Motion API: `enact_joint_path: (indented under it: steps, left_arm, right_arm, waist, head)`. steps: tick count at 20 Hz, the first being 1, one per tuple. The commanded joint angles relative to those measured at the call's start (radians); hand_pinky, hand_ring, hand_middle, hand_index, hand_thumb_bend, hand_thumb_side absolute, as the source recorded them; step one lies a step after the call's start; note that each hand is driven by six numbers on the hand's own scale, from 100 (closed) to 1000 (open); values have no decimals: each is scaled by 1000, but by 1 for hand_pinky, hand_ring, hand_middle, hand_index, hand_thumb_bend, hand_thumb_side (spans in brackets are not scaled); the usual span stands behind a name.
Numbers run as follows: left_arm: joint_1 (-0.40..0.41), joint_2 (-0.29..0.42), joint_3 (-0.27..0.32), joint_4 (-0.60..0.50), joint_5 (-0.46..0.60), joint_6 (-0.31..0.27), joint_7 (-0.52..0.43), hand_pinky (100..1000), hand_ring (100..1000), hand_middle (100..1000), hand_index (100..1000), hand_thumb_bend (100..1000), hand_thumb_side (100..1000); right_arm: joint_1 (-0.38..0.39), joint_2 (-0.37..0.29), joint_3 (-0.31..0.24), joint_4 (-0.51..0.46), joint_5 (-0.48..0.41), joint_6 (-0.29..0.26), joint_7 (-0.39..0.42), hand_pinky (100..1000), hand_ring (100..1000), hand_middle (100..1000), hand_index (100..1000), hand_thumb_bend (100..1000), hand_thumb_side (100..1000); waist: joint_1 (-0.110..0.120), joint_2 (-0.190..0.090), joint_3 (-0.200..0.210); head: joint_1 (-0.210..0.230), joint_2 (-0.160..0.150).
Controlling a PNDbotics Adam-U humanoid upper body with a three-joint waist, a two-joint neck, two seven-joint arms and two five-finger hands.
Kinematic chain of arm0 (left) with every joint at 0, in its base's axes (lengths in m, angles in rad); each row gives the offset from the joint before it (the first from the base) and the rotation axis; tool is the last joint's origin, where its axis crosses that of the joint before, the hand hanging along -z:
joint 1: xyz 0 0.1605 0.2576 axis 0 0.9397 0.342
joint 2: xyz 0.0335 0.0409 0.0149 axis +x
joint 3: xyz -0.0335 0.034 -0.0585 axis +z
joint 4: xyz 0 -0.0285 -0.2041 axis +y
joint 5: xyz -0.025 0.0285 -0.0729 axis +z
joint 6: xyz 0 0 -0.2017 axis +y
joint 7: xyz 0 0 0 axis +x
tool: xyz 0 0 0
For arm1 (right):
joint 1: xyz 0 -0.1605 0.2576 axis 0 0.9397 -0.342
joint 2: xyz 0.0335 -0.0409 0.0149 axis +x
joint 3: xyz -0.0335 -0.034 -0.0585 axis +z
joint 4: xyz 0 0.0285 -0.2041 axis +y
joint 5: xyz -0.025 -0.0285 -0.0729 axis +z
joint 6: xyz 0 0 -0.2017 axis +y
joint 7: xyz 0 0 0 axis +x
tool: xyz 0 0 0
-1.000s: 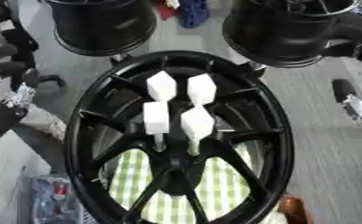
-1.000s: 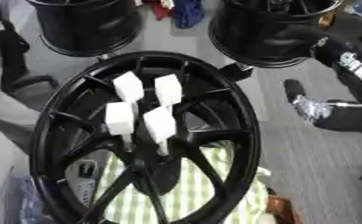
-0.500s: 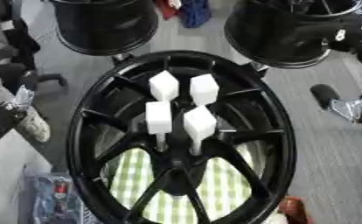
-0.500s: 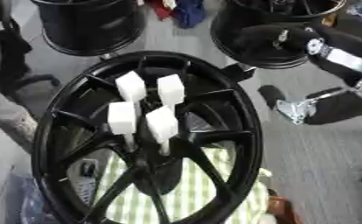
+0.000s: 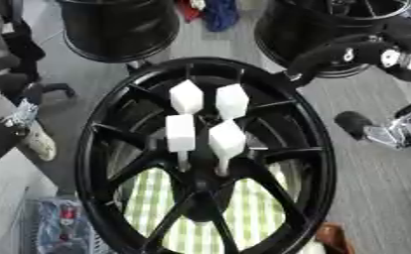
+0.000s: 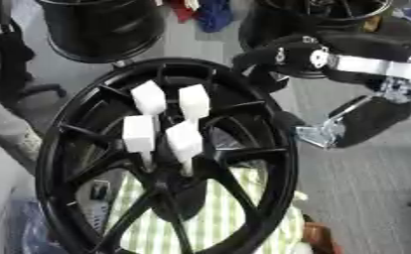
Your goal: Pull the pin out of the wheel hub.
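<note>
Pins (image 5: pixel 227 140), four white-capped, stand in the black wheel hub (image 5: pixel 205 173). They look light and stiff; grasp a blocky cap. The right hand (image 6: pixel 270 62) nears the rim, its fingers unreadable.

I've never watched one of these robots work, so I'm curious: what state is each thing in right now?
wheel hub: black, lying face up on a green checked cloth.
pins: four white-headed ones, all standing in the hub's centre, none pulled.
right hand: over the hub's far right rim, touching no pin; fingers unclear.
left hand: at the left edge of view, away from the hub.
</note>
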Motion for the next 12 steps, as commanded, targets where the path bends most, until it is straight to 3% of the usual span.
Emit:
enact_joint_path:
  steps: [1,12]
  left_arm:
    - [-6,13,-3,-9,6,-2,-4,806,762,809,882,368,599]
    - [-5,13,-6,-8,5,-4,-10,806,764,811,883,364,601]
  right_arm:
    - [-37,-3,12,4,-3,0,48,856,819,888,999,100,362]
    - [-147,87,90,72,26,-8,150,863,864,915,1000,100,373]
  waist:
    - [1,-17,2]
    - [-2,-18,3]
  head:
    - [-2,5]
    - [-6,5]
